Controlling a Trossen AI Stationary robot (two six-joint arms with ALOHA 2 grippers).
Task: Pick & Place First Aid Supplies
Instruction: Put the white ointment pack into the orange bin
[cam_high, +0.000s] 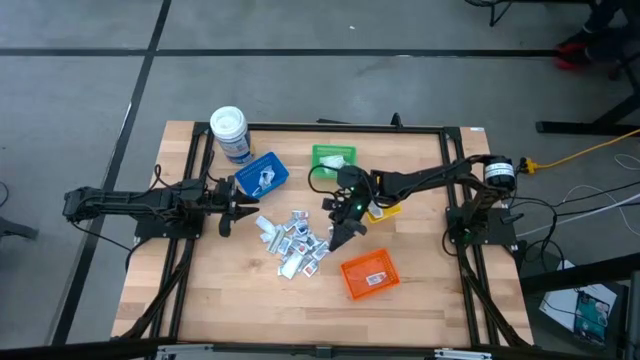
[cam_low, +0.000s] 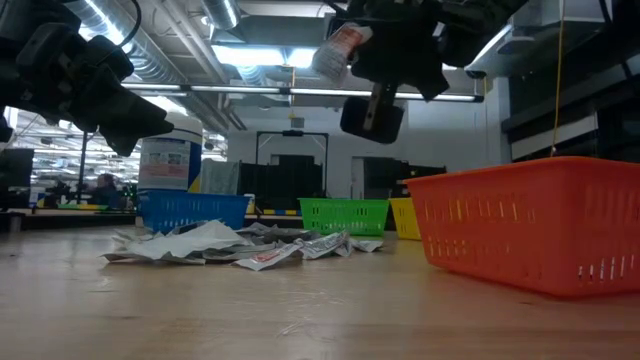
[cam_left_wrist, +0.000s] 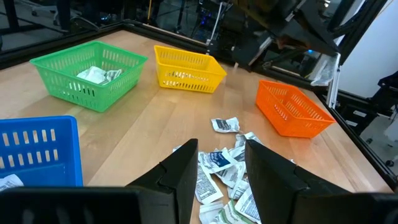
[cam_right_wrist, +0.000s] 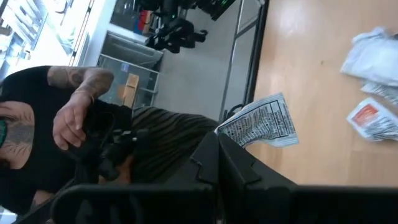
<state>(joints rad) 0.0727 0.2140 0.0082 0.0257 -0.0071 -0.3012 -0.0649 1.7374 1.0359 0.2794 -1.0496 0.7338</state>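
Observation:
The first aid supplies are small white and silvery packets lying in a loose pile (cam_high: 295, 245) on the middle of the wooden table. My right gripper (cam_high: 338, 238) hangs above the pile's right edge, shut on one packet (cam_right_wrist: 258, 121), which also shows high in the low view (cam_low: 338, 48). My left gripper (cam_high: 235, 208) waits open at the table's left. Its fingers (cam_left_wrist: 186, 168) point toward the pile (cam_left_wrist: 227, 177) and touch nothing. My right gripper pinches one white printed packet by one end (cam_right_wrist: 225, 132) between its two shut fingers. The rest of the packet sticks out past the fingertips. It hangs lifted clear of the table and the pile.
Four small bins stand around the pile: blue (cam_high: 262, 175), green (cam_high: 333, 158), yellow (cam_high: 385, 210) and orange (cam_high: 370, 273), several with packets inside. A white-lidded jar (cam_high: 230, 130) stands at the far left. A person (cam_right_wrist: 74, 124) sits beyond the table's edge.

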